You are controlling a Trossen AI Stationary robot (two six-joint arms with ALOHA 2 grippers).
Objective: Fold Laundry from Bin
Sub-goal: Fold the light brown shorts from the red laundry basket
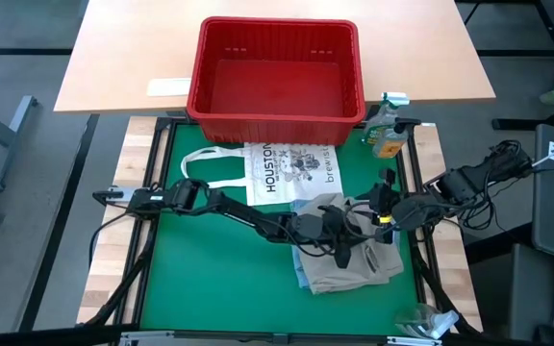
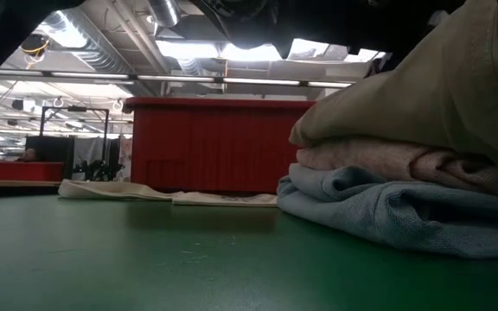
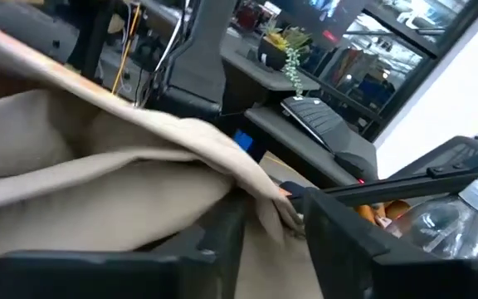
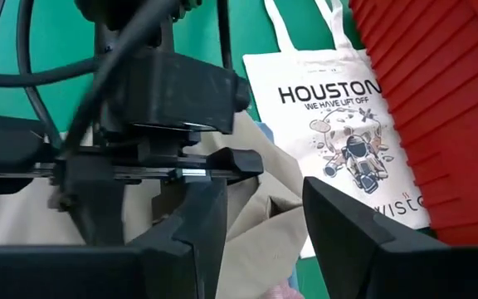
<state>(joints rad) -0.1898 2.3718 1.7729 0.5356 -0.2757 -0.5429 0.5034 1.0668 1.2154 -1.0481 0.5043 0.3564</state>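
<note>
Laundry (image 1: pixel 349 261) is stacked in a soft pile on the green mat (image 1: pixel 210 269) of the table, toward the right half of it: a khaki-grey cloth piece (image 2: pixel 422 86) on top, a pale pink one (image 2: pixel 379 160) under it and a light blue one (image 2: pixel 379 203) at the bottom, as seen from the low view. The pile's near edge sits back from the mat's front border, and its right side is near the dark frame rail on that side.

The red rectangular plastic bin (image 1: pixel 277 69) with slotted sides is parked at the far edge, straddling the light wooden table top behind, and nothing is seen inside it. A flat white tote bag printed "HOUSTON" (image 1: pixel 291 171) lies between the bin and the pile, its corner just touching the khaki piece.

The left pincer (image 1: pixel 339 252) is reached across the mat and set over the pile; in its wrist view the fingers (image 3: pixel 222 241) are spread with khaki fabric draped between them, not clamped. The right pincer (image 1: pixel 385 213) hangs at the pile's far right corner, fingers (image 4: pixel 338 216) parted and nothing gripped.

Plenty of bare mat is left on the left half. A small bottle (image 1: pixel 388 135) stands by the bin's right corner.
</note>
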